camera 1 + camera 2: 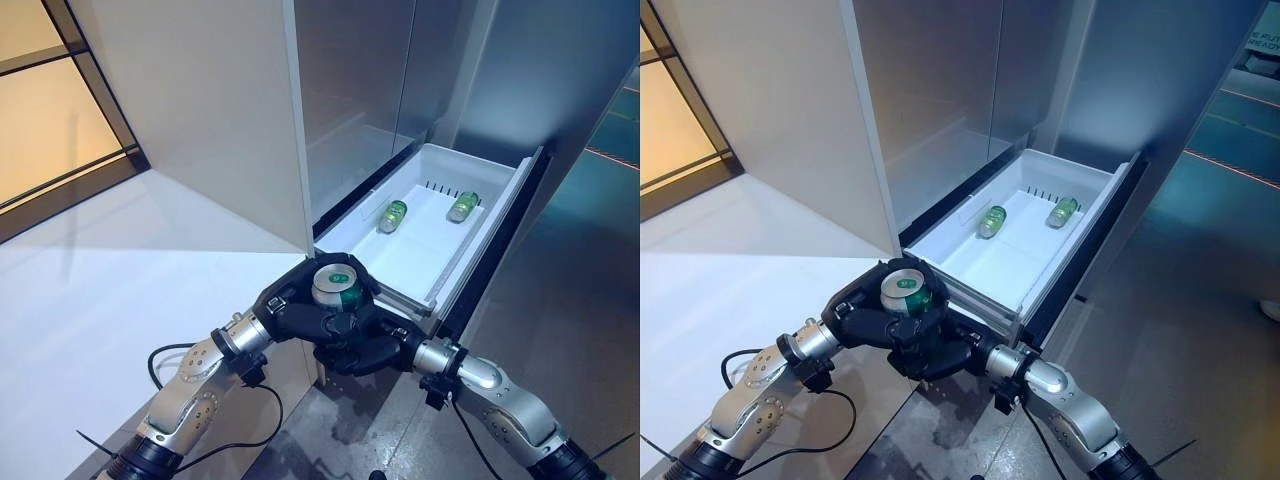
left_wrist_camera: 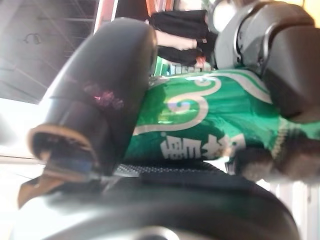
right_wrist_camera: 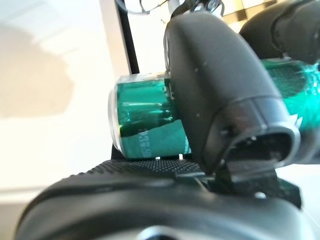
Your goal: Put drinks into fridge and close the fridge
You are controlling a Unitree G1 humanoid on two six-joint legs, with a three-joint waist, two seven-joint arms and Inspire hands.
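A green drink can (image 1: 335, 285) stands upright just in front of the near corner of the open white fridge drawer (image 1: 480, 240). My left hand (image 1: 288, 312) wraps it from the left, and my right hand (image 1: 366, 350) cups it from below and the right. In the left wrist view the thumb (image 2: 100, 100) and fingers curl round the can (image 2: 200, 115). The right wrist view shows the right thumb (image 3: 220, 90) lying across the can (image 3: 145, 130). Two more green cans (image 1: 392, 216) (image 1: 463, 206) lie on their sides inside the drawer.
The grey fridge front (image 1: 350, 90) rises behind the drawer, with a white side panel (image 1: 200, 100) to its left. A white surface (image 1: 100, 290) spreads at the left. Grey floor (image 1: 560, 300) lies to the right of the drawer.
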